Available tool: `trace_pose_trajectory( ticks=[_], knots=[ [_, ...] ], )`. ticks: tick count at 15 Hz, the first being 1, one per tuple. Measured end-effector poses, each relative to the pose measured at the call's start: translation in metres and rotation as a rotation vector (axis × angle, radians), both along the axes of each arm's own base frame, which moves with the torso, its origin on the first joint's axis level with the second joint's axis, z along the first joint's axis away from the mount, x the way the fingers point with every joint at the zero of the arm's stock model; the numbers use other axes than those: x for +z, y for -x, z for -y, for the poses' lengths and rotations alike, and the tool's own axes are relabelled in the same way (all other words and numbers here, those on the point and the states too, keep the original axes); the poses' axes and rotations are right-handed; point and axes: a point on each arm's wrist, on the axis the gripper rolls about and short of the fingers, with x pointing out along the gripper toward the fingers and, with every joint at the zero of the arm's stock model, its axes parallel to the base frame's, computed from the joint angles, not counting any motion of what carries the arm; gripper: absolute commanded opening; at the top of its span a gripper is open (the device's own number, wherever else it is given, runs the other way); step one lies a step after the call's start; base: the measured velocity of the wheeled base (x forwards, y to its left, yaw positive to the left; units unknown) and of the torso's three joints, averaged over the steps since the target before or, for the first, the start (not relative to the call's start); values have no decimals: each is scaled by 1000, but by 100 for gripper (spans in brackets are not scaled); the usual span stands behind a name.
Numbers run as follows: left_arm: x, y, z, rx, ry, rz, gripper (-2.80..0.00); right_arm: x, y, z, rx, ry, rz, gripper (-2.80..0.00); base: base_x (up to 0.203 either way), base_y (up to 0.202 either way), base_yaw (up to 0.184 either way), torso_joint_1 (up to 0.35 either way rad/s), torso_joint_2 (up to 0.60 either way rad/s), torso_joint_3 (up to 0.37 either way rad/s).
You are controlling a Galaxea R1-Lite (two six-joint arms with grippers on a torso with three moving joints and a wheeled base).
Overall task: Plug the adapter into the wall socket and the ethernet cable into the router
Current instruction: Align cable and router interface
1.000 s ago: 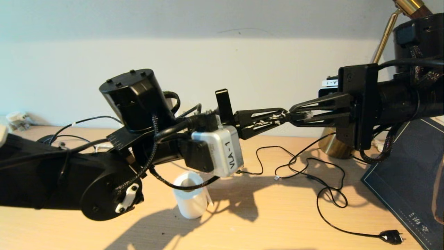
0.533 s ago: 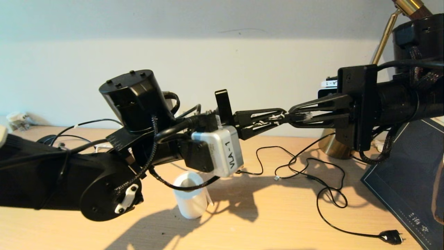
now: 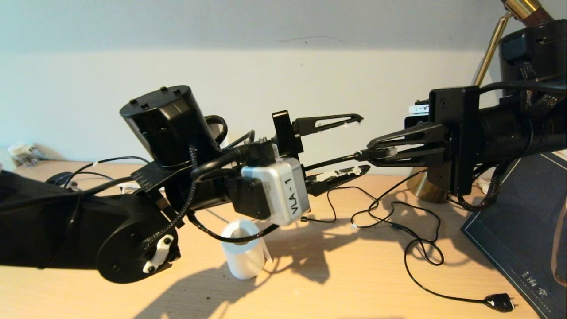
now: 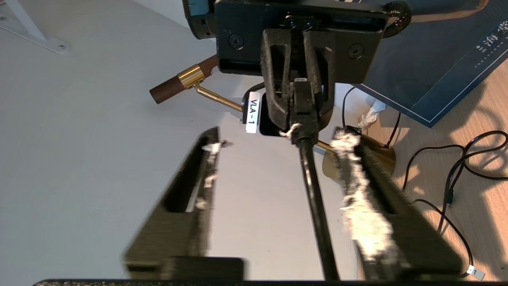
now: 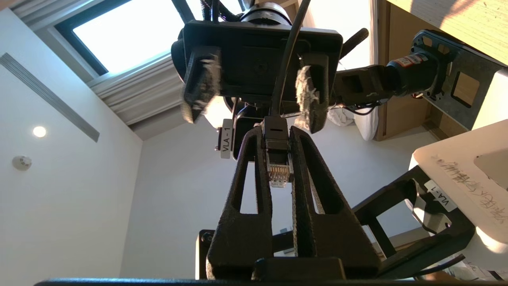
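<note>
Two grippers meet mid-frame above the desk [image 3: 336, 283]: the right gripper [image 3: 374, 153] is clamped on the ethernet cable [image 3: 336, 161] plug, center right, while the left gripper [image 3: 361, 142] has its jaws spread wide around the cable, not touching it.

White paper roll [image 3: 242, 256] upright on wooden desk [image 3: 336, 283]; brass lamp [image 3: 489, 48] at right

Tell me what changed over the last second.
The left gripper opened its fingers and let go of the ethernet cable, which now runs between them untouched. The right gripper stayed clamped on the cable's plug, both arms still raised above the desk.
</note>
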Motion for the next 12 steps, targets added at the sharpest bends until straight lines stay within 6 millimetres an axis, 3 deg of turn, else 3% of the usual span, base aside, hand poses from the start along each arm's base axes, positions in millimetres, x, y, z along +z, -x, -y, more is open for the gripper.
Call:
trace_pose_trajectory(
  ticks=[10, 11, 12],
  knots=[
    [4, 7, -5, -4, 4, 4, 0, 2, 3, 3, -2, -4, 12, -280, 0, 0, 0, 0, 0, 0],
    [4, 7, -5, -5, 4, 3, -31, 2, 3, 3, -2, -4, 11, -280, 0, 0, 0, 0, 0, 0],
    [4, 8, -4, -7, 4, 2, -280, 2, 3, 3, -2, -5, 11, -280, 0, 0, 0, 0, 0, 0]
  ],
)
